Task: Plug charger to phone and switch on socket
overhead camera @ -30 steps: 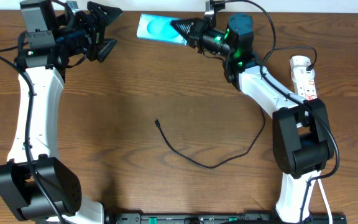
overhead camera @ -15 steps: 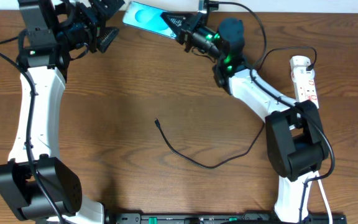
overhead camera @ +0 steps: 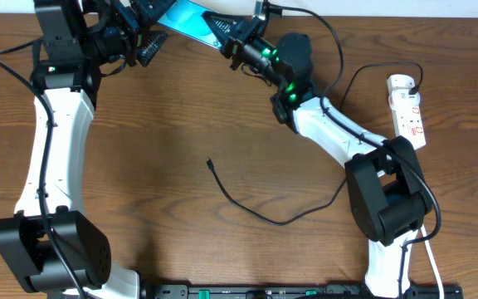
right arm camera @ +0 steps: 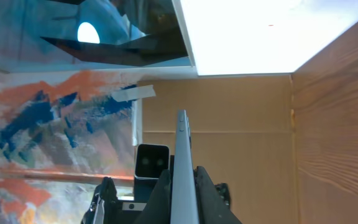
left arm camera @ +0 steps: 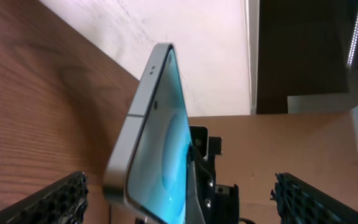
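Observation:
The phone (overhead camera: 182, 18), its cyan screen lit, is held in the air at the table's back edge. My right gripper (overhead camera: 220, 31) is shut on its right end; in the right wrist view the phone (right arm camera: 183, 149) stands edge-on, pinched in that gripper (right arm camera: 183, 186). My left gripper (overhead camera: 149, 30) is open at the phone's left end. In the left wrist view the phone (left arm camera: 160, 137) hangs between the wide fingers (left arm camera: 55, 202), touching neither. The charger (overhead camera: 264, 218) lies curved on the table, its plug tip (overhead camera: 210, 164) free. The socket (overhead camera: 409, 106) lies at the right.
A pale wall (overhead camera: 372, 7) runs along the table's back edge, just behind both grippers. The right arm's black cable (overhead camera: 347, 75) loops back along the arm to its base. A black rail (overhead camera: 289, 291) lies along the front edge.
My right gripper has carried the phone left and toward the back edge. The left gripper has swung right and back, so the phone's left end now sits between its open fingers.

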You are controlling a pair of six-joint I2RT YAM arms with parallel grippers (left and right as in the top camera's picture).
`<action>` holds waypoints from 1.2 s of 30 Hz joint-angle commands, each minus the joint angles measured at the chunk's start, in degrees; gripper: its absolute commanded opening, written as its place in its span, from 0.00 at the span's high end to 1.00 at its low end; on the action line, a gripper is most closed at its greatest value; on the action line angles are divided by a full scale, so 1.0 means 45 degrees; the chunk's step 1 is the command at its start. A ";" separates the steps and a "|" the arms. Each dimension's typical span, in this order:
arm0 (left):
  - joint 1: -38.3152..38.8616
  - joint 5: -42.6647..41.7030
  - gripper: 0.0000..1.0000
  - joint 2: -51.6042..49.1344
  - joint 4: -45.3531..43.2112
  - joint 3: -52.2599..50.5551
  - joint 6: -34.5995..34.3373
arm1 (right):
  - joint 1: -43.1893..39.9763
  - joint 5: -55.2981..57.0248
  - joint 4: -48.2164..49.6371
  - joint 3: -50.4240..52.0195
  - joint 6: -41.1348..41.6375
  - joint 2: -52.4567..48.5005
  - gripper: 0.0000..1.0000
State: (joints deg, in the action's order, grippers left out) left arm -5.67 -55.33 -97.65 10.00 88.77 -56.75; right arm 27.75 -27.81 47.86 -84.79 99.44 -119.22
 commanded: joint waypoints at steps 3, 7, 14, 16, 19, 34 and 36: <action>0.0335 0.0233 0.05 -0.0092 -0.0165 0.0073 0.0087 | 0.0704 0.1749 0.0758 -0.0209 0.0325 0.0107 0.99; 0.0495 0.0743 0.05 -0.0092 -0.0170 0.0073 0.0078 | 0.1054 0.2229 0.0850 -0.0209 0.0321 0.0107 0.99; 0.0505 0.1389 0.05 -0.0092 -0.0214 0.0073 -0.0044 | 0.1214 0.2603 0.0845 -0.0209 0.0321 0.0107 0.99; 0.0505 0.1758 0.05 -0.0092 -0.0214 0.0073 -0.0233 | 0.1214 0.2686 0.0840 -0.0209 0.0321 0.0107 0.99; 0.0510 0.2497 0.11 -0.0092 -0.0311 0.0073 -0.0670 | 0.1214 0.2914 0.0845 -0.0209 0.0321 0.0107 0.99; 0.1229 0.3560 0.30 -0.0092 -0.1729 0.0073 -0.1836 | 0.1277 0.3050 0.0743 -0.0209 0.0325 0.0107 0.99; 0.1321 0.3609 0.32 -0.0092 -0.1724 0.0073 -0.1836 | 0.1273 0.3002 0.0753 -0.0209 0.0330 0.0107 0.99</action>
State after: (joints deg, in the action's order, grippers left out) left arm -0.71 -40.05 -97.67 2.57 88.77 -64.58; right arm 33.15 -14.72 50.59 -84.79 100.29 -119.22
